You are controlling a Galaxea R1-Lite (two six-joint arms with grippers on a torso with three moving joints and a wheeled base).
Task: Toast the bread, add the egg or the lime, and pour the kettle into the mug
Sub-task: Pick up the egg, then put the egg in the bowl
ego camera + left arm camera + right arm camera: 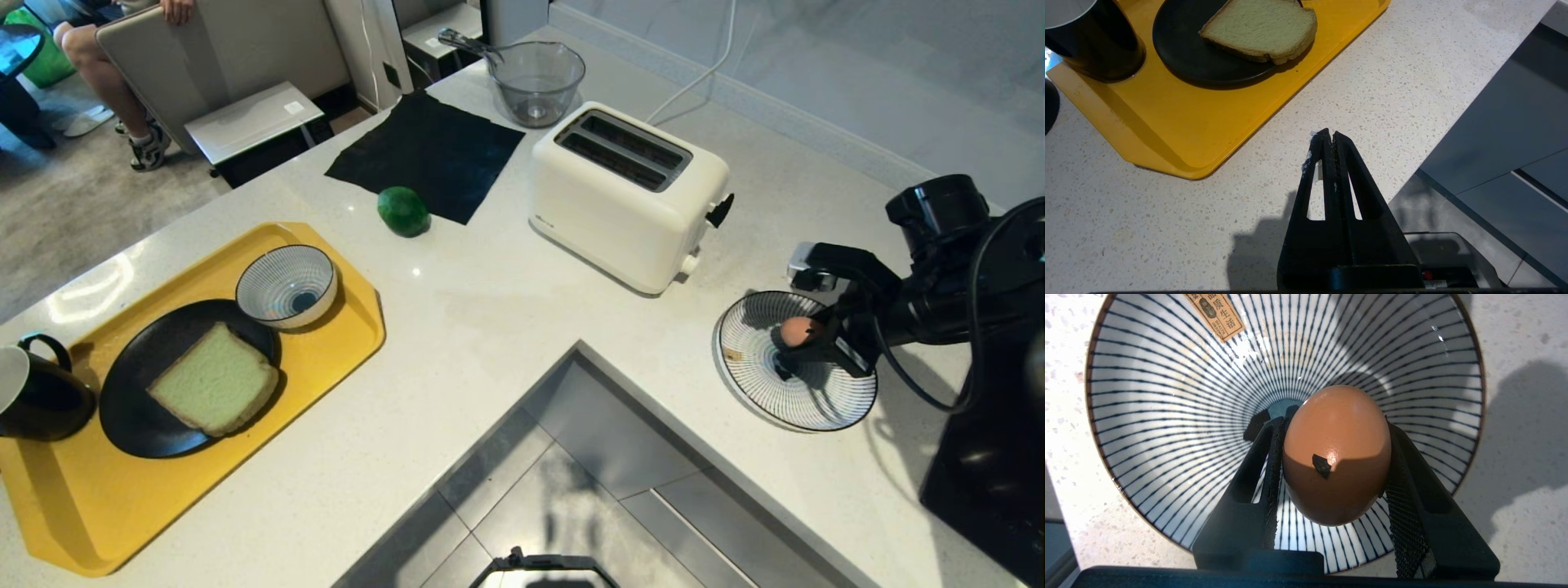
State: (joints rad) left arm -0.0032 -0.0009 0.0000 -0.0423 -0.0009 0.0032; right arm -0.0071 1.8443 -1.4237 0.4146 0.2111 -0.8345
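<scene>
Egg (pixel 1337 455) sits gripped in the right hand (pixel 1331 473) over a striped bowl (pixel 1167 416) near the bench's right edge; left hand (pixel 1331 141) closed.

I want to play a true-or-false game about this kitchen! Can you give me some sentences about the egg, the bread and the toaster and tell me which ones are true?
1. The right gripper has the egg between its fingers, over a striped bowl. True.
2. The bread is inside the toaster. False: it lies on a black plate on the yellow tray, and the toaster slots are empty.
3. The lime sits on the counter by the edge of a black cloth. True.
4. The left gripper is holding the mug. False: its fingers are shut on nothing, over the counter beside the tray.
5. The small striped bowl on the tray has an egg in it. False: it is empty.
</scene>
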